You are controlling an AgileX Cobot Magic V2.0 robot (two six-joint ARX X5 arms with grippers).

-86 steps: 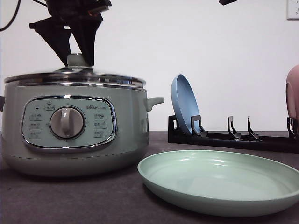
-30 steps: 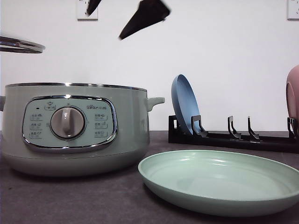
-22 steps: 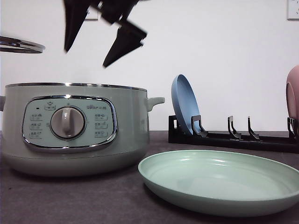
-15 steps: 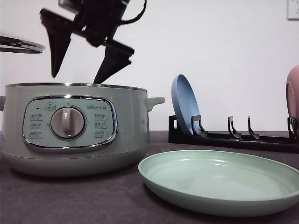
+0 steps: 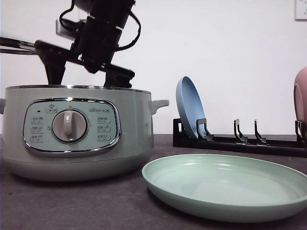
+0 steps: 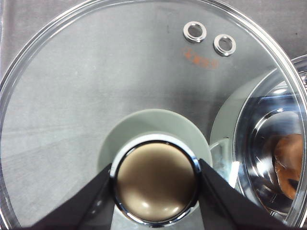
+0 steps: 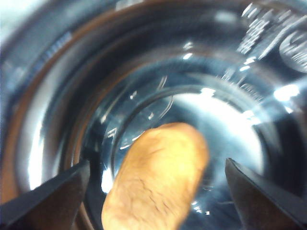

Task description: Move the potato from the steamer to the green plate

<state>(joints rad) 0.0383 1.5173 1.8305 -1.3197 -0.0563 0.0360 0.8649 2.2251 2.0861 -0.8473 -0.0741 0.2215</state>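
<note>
A: Potato [image 7: 156,177] sits inside the steamer [image 5: 76,129], on the pot floor. Not grasped yet. Oval, orange-brown, matte skin.

B: Claws?

A: Right claw [image 7: 156,191] is spread wide, one finger on each side of the potato, apart from it. Left claw [image 6: 156,184] is clamped on the lid knob [image 6: 156,179], lid [image 6: 72,96] off to the side. Green plate [image 5: 225,187] bare on the bench [image 5: 72,206]. I'd say grasp, lift and placing all remain.
</note>
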